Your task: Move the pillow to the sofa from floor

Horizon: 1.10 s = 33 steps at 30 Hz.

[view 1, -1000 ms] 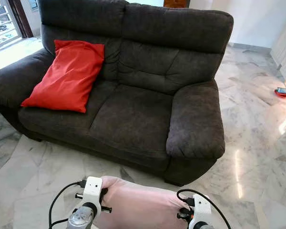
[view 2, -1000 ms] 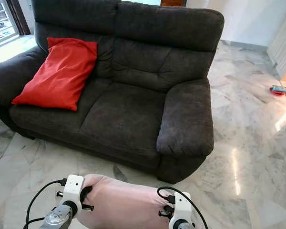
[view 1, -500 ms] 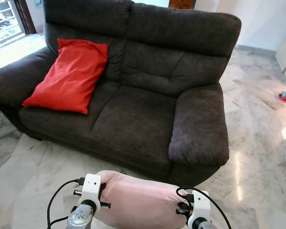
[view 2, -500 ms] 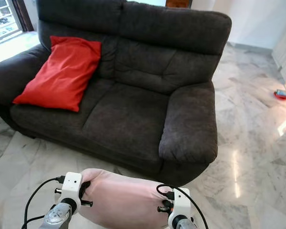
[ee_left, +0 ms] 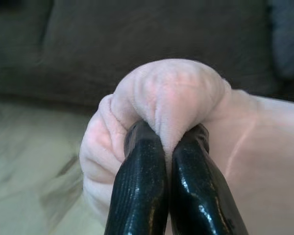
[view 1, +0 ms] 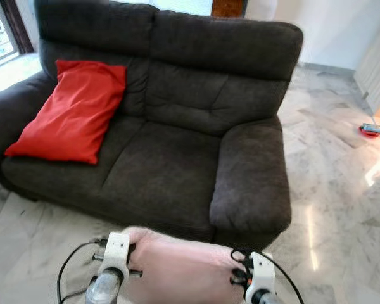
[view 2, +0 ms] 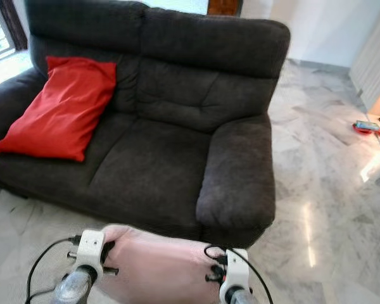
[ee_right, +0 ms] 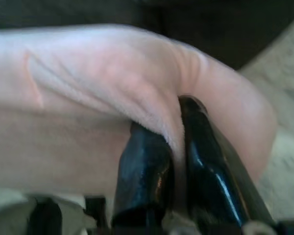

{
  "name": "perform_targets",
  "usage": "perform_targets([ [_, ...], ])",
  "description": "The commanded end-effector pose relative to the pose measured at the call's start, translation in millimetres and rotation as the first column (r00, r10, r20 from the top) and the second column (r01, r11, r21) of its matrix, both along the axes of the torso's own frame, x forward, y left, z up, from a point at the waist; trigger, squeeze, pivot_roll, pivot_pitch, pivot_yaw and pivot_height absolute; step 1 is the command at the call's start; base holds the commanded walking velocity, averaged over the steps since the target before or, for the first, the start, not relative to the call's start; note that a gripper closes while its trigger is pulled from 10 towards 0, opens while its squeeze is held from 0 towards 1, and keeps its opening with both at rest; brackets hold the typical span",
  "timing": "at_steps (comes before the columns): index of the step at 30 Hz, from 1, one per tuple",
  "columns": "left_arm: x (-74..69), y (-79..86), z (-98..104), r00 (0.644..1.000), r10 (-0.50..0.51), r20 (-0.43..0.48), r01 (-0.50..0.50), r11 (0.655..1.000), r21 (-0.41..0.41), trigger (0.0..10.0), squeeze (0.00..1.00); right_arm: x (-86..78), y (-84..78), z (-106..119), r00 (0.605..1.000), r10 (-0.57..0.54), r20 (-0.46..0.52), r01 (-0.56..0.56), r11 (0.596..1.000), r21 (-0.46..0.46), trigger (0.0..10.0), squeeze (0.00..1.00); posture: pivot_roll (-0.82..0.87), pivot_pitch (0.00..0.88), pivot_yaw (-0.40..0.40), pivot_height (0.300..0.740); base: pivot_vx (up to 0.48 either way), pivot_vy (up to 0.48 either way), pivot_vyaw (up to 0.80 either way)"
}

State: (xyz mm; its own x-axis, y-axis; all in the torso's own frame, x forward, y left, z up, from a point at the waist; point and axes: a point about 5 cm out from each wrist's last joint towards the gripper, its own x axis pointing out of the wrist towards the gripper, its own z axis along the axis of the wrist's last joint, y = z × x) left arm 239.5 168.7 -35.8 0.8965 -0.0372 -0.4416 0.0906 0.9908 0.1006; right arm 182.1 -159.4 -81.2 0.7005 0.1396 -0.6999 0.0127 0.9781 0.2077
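Observation:
A pale pink pillow [view 1: 180, 266] hangs between my two arms, low in the eye views, just in front of the dark grey sofa [view 1: 171, 158]. My left gripper [ee_left: 167, 142] is shut, pinching a fold of the pillow's left end between its black fingers [ee_left: 139, 181]. At the other end my right gripper [ee_right: 174, 127] is shut on another fold of the pink pillow [ee_right: 98, 98]. The sofa's right seat cushion [view 2: 145, 171] lies bare straight ahead of the pillow.
A red pillow [view 1: 69, 111] leans against the sofa's back on the left seat. The sofa's wide right armrest [view 1: 250, 177] juts toward me. Pale marble floor [view 1: 342, 190] stretches to the right, with small red objects [view 1: 372, 130] at the far right.
The camera has come closer to the sofa and turned slightly right, so the sofa sits further left in view. Both grippers still hold the pink pillow, now nearer the seat's front edge.

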Motion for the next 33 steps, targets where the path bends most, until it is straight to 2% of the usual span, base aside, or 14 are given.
perform_targets([
  [1,7.4,39.8,13.2,0.986,0.153,0.072,-0.158,0.985,0.070,10.0,0.00,9.8,-33.4,8.4,0.990,-0.133,0.052,0.137,0.988,-0.066,10.0,0.00,0.09,0.000,-0.080,0.740,0.330,0.000,0.00],
  [11,8.0,38.8,13.2,0.987,0.146,0.069,-0.151,0.986,0.065,10.0,0.00,6.7,-33.6,6.2,0.987,-0.156,0.030,0.158,0.986,-0.060,10.0,0.00,0.09,0.000,-0.076,0.740,0.329,0.000,0.00],
  [14,8.0,39.8,13.3,0.987,0.145,0.067,-0.149,0.987,0.063,10.0,0.00,6.0,-33.4,5.6,0.987,-0.159,0.024,0.160,0.986,-0.054,10.0,0.00,0.09,0.000,-0.076,0.740,0.262,0.000,-0.80],
  [19,8.5,40.1,14.2,0.987,0.145,0.074,-0.149,0.988,0.050,10.0,0.00,6.2,-33.4,5.8,0.987,-0.156,0.025,0.157,0.986,-0.051,10.0,0.00,0.09,0.000,-0.078,0.740,0.000,0.000,-0.78],
  [33,8.1,38.5,13.1,0.985,0.160,0.069,-0.163,0.986,0.039,10.0,0.00,7.8,-34.6,6.7,0.988,-0.150,0.028,0.152,0.987,-0.058,10.0,0.00,0.09,0.000,-0.084,0.740,0.000,0.000,0.00],
])
